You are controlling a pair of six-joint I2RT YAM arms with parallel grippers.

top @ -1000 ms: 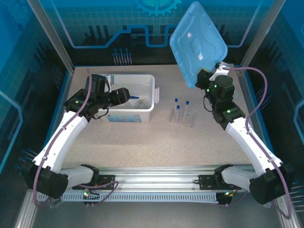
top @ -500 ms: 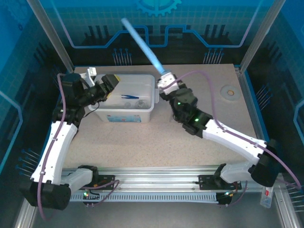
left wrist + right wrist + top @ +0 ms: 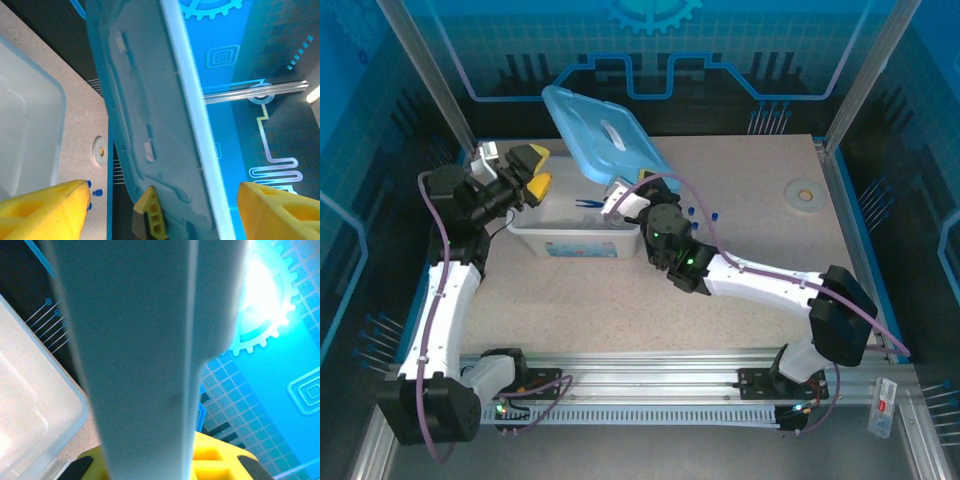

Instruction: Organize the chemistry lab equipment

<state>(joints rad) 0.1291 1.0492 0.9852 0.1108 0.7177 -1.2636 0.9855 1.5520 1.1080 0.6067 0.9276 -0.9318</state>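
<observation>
**As the blue lid [image 3: 600, 135] swings over, the blue-capped tubes [image 3: 692, 212] stay out**

Clamped on that lid, my right pincer [image 3: 625, 190] has carried it across above the white bin [image 3: 575, 243] holding the tweezers [image 3: 588, 203]. My left pincer [image 3: 532, 170] gapes wide alongside. Closing now would, I judge, strand the tubes just beside the bin.

The lid [image 3: 600, 140] rises tilted from the right gripper [image 3: 626, 190], its lower edge between the jaws, and leans off to that gripper's far left, above the back of the storage bin [image 3: 570, 243]. The bin sits on the table [image 3: 750, 170] directly left of the right gripper, its far left corner just beside the left gripper [image 3: 533, 171]. Tweezers [image 3: 588, 202] lie in the bin, just left of the right gripper. Capped tubes [image 3: 715, 214] stand just to its right, and a small disc [image 3: 805, 192] lies on the table well to its right.
</observation>
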